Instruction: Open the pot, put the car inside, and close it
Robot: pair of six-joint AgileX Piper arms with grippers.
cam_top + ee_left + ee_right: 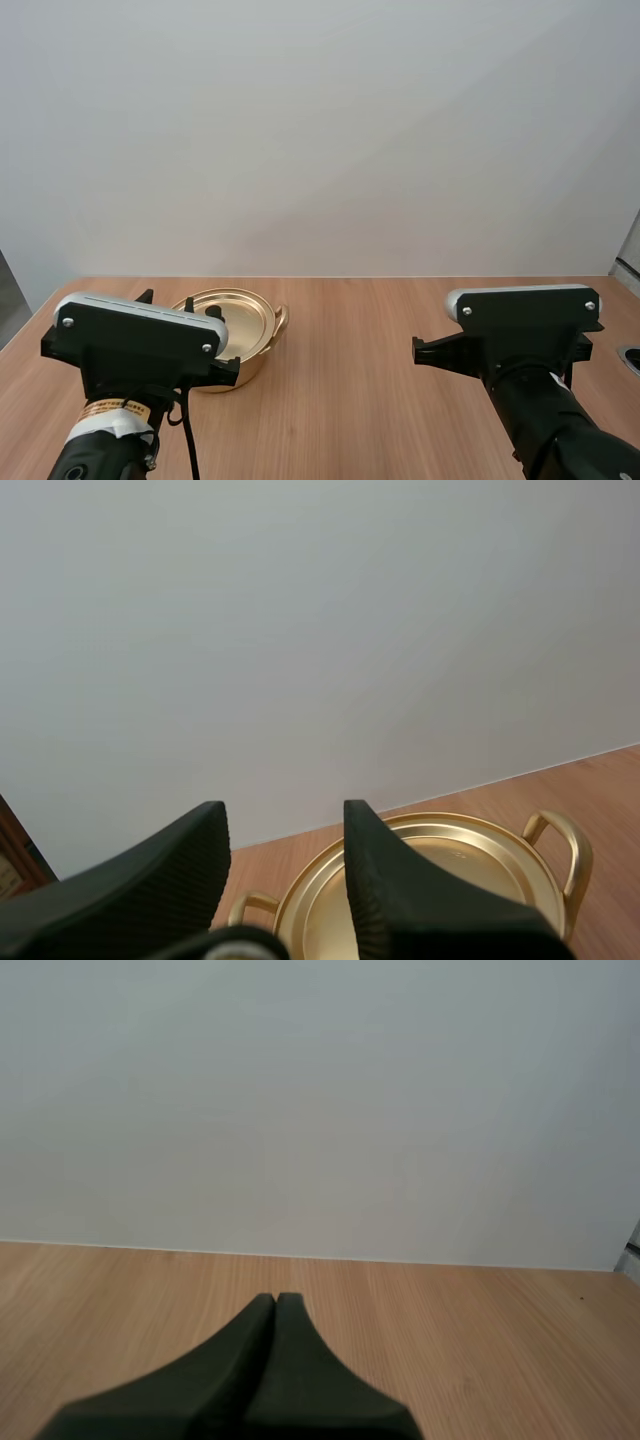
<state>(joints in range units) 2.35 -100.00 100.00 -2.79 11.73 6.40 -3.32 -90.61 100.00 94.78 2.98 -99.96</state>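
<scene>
One pot, handles left-right.

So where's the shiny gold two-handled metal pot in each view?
High view: gold pot on the wooden table beyond the left arm.
Left wrist view: pot just past the open left gripper.
Right wrist view: shut right gripper over the table.
Shared landmark: table's far edge meeting the wall.

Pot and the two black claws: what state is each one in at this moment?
pot: upright on the table, looks closed.
lid: seems to lie flat on the pot; I cannot make out its knob.
left gripper: open, fingers apart, holding nothing, right by the pot.
right gripper: shut on nothing, fingers together as one wedge, over bare table.
</scene>
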